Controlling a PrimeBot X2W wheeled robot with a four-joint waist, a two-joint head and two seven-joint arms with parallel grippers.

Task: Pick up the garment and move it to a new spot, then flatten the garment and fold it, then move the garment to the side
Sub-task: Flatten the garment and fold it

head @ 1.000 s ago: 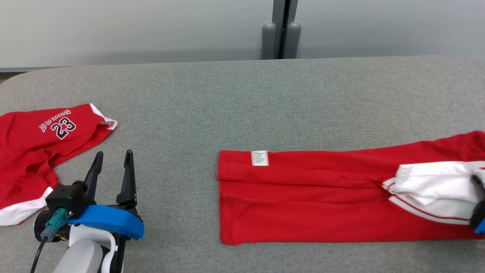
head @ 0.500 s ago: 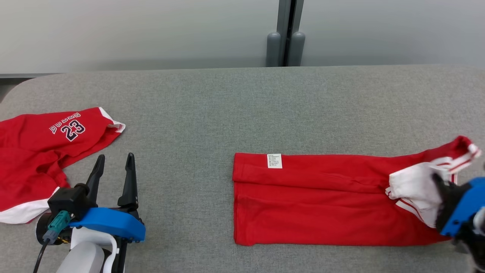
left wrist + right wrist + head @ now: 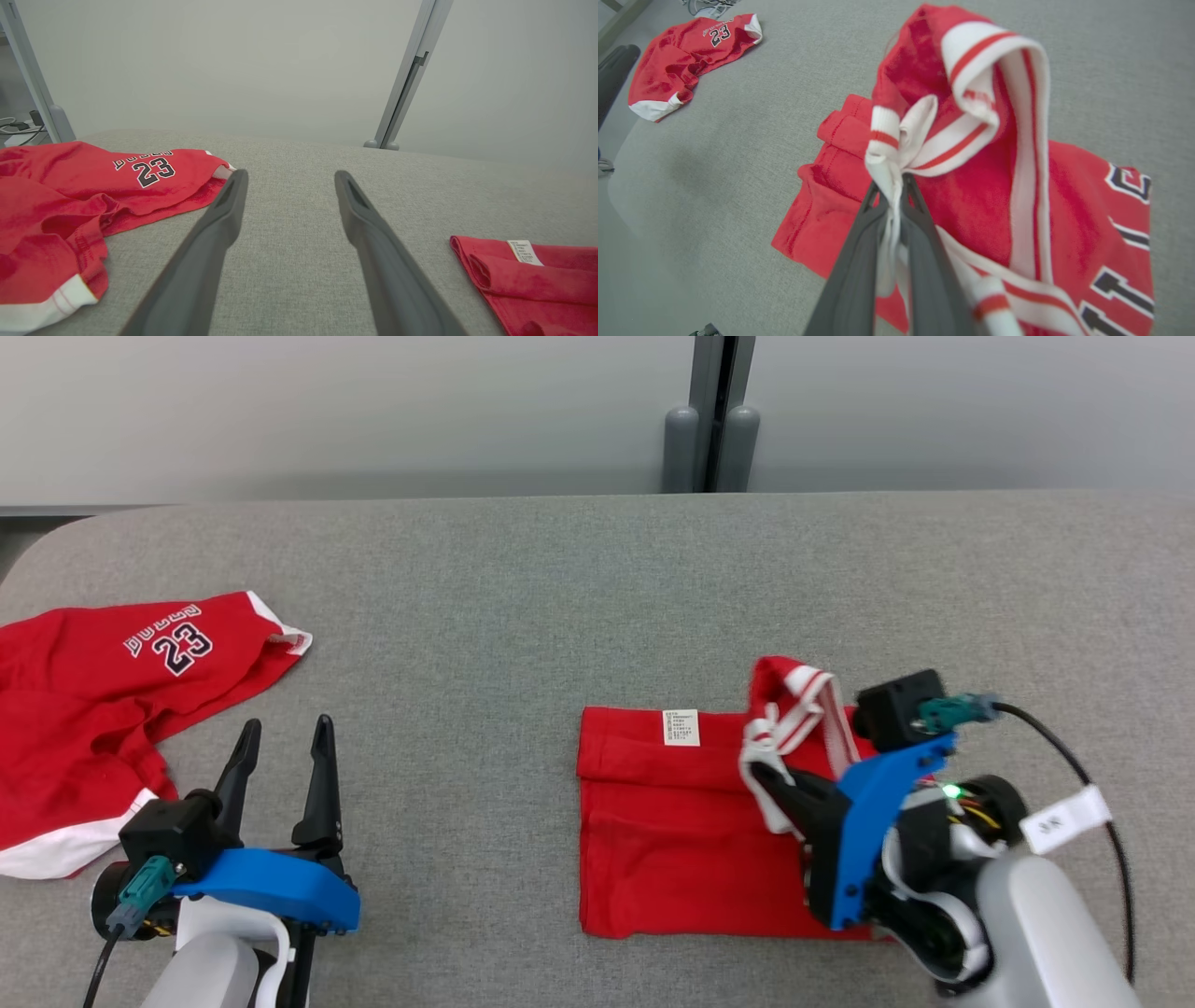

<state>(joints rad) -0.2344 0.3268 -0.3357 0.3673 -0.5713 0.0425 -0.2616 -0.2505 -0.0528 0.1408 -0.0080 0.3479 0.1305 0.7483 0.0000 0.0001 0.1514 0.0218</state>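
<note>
**A:** Item one, the garment [image 3: 672,840]: location and condition?

**B:** Red jersey on the grey table [image 3: 560,597], at about 4 o'clock from the table's middle in the head view. The left portion lies flat, with a white label [image 3: 681,727] on its far edge at 12 o'clock. The right end is raised off the cloth and doubled back toward 9 o'clock.

**A:** Reason for the raised end?

**B:** Judged to be a fold in hand. The right gripper [image 3: 893,186] holds the striped trim [image 3: 810,695] above the flat half, so that one end would land on the other. Flattening looks done; the move to the side is not yet done.

**A:** Item two, that gripper's state?

**B:** Fingers nearly together, with a thin layer of white trim pinched between the tips. The rest of the trim loops above them toward 12 o'clock in the right wrist view. The lettered front lies at 4 o'clock there.

**A:** Item three, the other one?

**B:** Left gripper [image 3: 285,728], at 7 o'clock in the head view. Fingers spread wide, nothing between them, touching no cloth; bare table shows in the gap. Probably kept clear because the fold needs one arm.

**A:** Anything further?

**B:** Second jersey [image 3: 84,709], red, numbered 23, crumpled at 9 o'clock, well apart from the garment. Not part of this fold.
</note>
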